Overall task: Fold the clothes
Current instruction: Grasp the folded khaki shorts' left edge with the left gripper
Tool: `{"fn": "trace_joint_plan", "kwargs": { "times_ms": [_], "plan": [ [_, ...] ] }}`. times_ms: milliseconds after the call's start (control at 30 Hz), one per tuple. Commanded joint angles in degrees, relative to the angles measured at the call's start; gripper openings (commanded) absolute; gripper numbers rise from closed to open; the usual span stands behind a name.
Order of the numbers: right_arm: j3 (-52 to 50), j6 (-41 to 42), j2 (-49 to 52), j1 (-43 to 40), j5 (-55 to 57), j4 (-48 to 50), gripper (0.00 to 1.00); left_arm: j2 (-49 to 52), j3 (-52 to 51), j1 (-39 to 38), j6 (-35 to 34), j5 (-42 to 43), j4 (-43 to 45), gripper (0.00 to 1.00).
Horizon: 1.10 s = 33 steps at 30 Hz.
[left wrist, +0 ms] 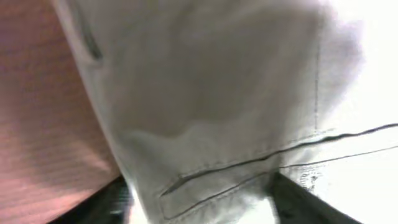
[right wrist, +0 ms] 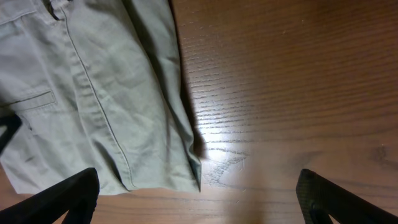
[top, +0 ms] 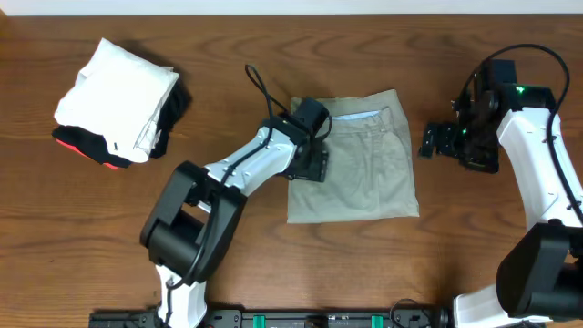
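Note:
The khaki trousers (top: pixel 364 164) lie folded into a rough square in the middle of the table, with the waistband at the far edge. My left gripper (top: pixel 314 164) is low over their left edge. In the left wrist view its fingers (left wrist: pixel 199 208) are spread wide, with the trouser cloth and a pocket welt (left wrist: pixel 217 93) filling the space between them. My right gripper (top: pixel 437 141) is open and empty above bare wood, just right of the trousers. In the right wrist view its fingers (right wrist: pixel 199 205) are wide apart and the trousers' edge (right wrist: pixel 81 93) lies at the left.
A stack of folded white, black and red garments (top: pixel 118 105) sits at the far left of the wooden table (top: pixel 273 264). A black cable (top: pixel 260 87) loops up from the left arm behind the trousers.

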Motion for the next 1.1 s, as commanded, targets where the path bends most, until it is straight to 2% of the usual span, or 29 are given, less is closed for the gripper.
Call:
{"fn": "trace_joint_plan", "kwargs": {
  "times_ms": [0,133,200,300,533,667,833,967,1067],
  "plan": [
    [0.0,0.5,0.1,-0.1,0.4,-0.2,0.99,5.2,-2.1,0.2,0.6,1.1,-0.2,0.45],
    [0.0,0.5,0.1,-0.1,0.4,-0.2,0.99,5.2,-2.1,0.3,0.7,1.0,-0.2,0.15],
    [0.0,0.5,0.1,-0.1,0.4,-0.2,0.99,5.0,-1.9,0.3,0.7,1.0,-0.6,0.06],
    [0.0,0.5,0.1,-0.1,0.4,-0.2,0.99,4.2,-1.2,0.3,1.3,-1.2,-2.0,0.06],
    [0.0,0.5,0.1,-0.1,0.4,-0.2,0.99,-1.0,2.2,0.3,1.3,-13.1,-7.4,0.06],
    [0.0,0.5,0.1,-0.1,0.4,-0.2,0.99,-6.2,2.7,0.3,1.4,-14.5,-7.5,0.06],
    [0.0,0.5,0.1,-0.1,0.4,-0.2,0.99,-12.1,3.0,0.3,10.8,-15.2,-7.2,0.06],
    [0.0,0.5,0.1,-0.1,0.4,-0.2,0.99,-16.0,3.0,0.4,12.0,-23.8,-7.8,0.06],
    [0.0,0.5,0.1,-0.1,0.4,-0.2,0.99,-18.8,3.0,0.8,15.0,-27.0,-8.3,0.06]
  ]
}}
